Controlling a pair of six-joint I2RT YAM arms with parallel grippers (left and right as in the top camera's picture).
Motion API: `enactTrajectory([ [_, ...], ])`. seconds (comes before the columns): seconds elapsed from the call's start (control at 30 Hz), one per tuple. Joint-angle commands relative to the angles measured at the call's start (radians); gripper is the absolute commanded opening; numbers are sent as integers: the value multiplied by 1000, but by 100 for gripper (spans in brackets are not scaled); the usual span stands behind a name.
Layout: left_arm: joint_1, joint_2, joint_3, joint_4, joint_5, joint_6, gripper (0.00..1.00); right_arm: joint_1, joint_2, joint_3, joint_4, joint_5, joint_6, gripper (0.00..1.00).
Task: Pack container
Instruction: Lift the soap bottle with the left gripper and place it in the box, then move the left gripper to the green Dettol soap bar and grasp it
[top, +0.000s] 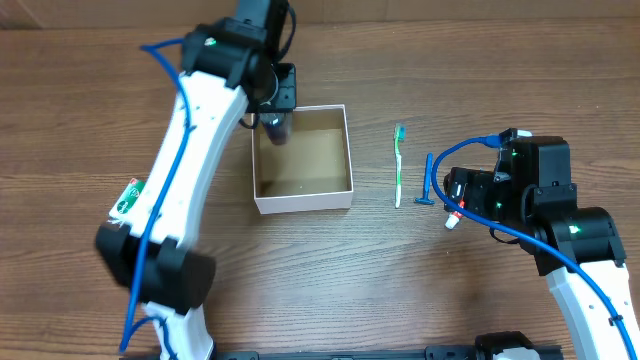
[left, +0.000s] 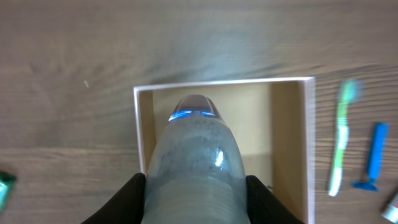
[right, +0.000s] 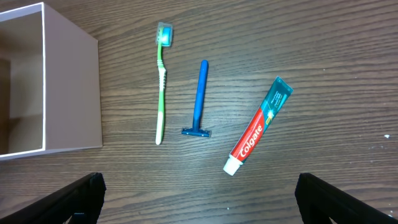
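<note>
Placement step: your left gripper (left: 196, 194) is clamped on a clear bottle (left: 193, 149), poised over the container (left: 142, 130) toward its 11 o'clock corner. The box floor looks bare beneath it. Next you lower it and let go, keeping off the white rim. At the container's 3 o'clock, toothbrush (right: 161, 87), razor (right: 200, 93) and toothpaste (right: 258, 127) lie on the surface (right: 323, 56) under your right gripper (right: 199, 196), spread wide, holding nothing.

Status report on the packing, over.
Left gripper shut on clear bottle, over container. Right gripper open above toothbrush, razor, toothpaste. Nothing blocking container.
</note>
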Motion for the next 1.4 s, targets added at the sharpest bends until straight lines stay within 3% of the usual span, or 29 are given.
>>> enactTrajectory([
  [0.0,2,92,16,-10,-23,-73,4,-4,-6,27,4,5,5,100],
  [0.43,34,205,16,9,-72,-87,4,-4,-6,27,4,5,5,100],
  [0.47,34,205,16,8,-72,-86,9,-4,-6,27,3,5,5,100],
  [0.5,34,205,16,6,-71,-86,24,-4,-6,27,3,5,5,100],
  [0.53,34,205,16,6,-71,-86,48,-4,-6,27,3,5,5,100],
  [0.57,34,205,16,4,-71,-86,54,-4,-6,27,3,5,5,100],
  [0.6,34,205,16,1,-71,-86,66,-4,-6,27,3,5,5,100],
  [0.63,34,205,16,-4,-70,-86,85,-4,-6,27,3,5,5,100],
  [0.7,34,205,16,-10,-67,-86,93,-4,-6,27,3,5,5,100],
  [0.97,32,154,40,-87,-52,-83,96,-4,-6,27,0,5,5,100],
  [1.17,40,-102,98,-150,-73,134,100,-4,-6,27,0,6,4,100],
  [1.2,53,-161,98,-174,-99,183,100,-4,-6,27,0,6,4,100],
  [1.37,264,-306,87,-308,-179,154,100,-4,-6,27,1,5,5,100],
])
